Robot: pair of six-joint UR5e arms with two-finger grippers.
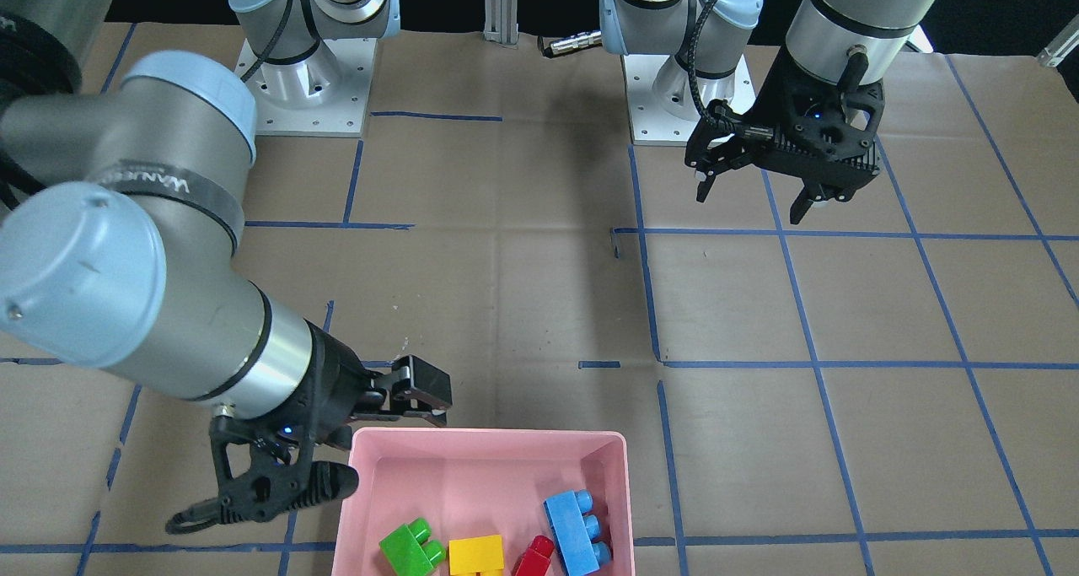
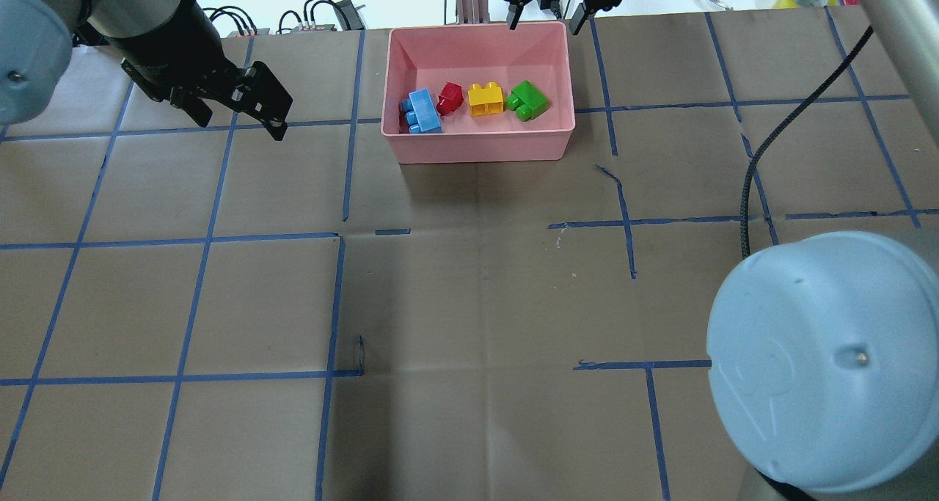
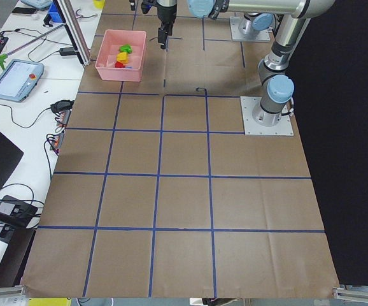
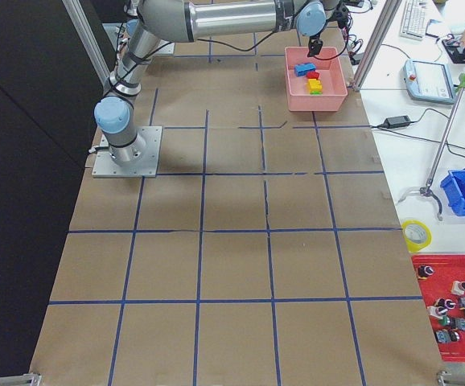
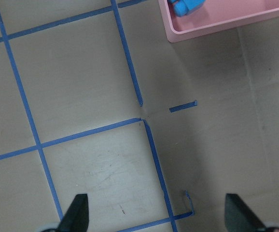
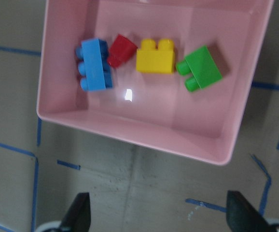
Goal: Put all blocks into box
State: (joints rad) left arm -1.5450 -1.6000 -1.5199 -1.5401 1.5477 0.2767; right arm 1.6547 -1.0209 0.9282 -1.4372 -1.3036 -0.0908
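Around box [image 2: 477, 145], blue tape lines [image 2: 209, 240].

the box [image 2: 484, 147] sits on the table [image 2: 469, 303] at the side far from the robot's bases, about midway between the two arms. all four blocks lie in it, in one row running left to right across its floor. the long block [image 2: 422, 111] is at the robot's left end, near the left wall, lengthwise front to back. the second block [image 2: 448, 97] touches its right side, the third block [image 2: 486, 99] is just beside that, and the fourth block [image 2: 528, 100] ends the row. the right end effector [image 2: 543, 26] hangs near the box. the left end effector [image 1: 750, 207] hangs over the table, well apart to the robot's left.
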